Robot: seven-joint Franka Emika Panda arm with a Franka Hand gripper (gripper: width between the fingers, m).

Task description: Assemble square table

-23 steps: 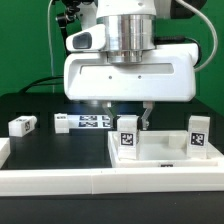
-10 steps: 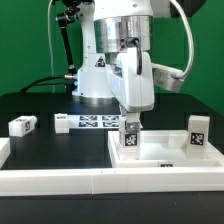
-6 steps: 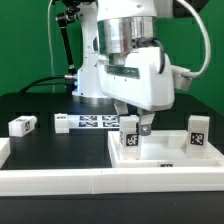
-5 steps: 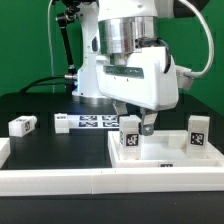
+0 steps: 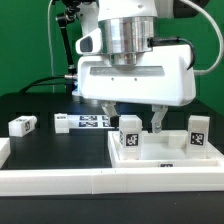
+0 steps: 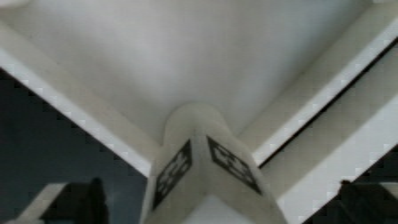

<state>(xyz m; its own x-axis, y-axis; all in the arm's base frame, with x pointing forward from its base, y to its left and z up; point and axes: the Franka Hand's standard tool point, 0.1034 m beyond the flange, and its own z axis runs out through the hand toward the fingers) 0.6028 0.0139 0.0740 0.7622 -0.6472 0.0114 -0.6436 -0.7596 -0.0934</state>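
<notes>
White block leg (image 5: 128, 137) stands upright on the tabletop (image 5: 160, 156), between the spread jaws of the released claw (image 5: 133, 121); apparently the leg-fastening step, so the next move needs a centred grasp.

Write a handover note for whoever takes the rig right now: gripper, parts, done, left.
Gripper: open, fingers either side of the middle leg; no grip seen in the wrist view.
Tabletop: flat on the black table, against the border wall.
Right leg: upright on the tabletop, toward the exterior view's right.
Loose legs: lying on the black table, on the exterior view's left of the marker board.
Done: two legs stand on the tabletop; how tightly they are seated cannot be told.
Left: fit the two loose legs.
</notes>
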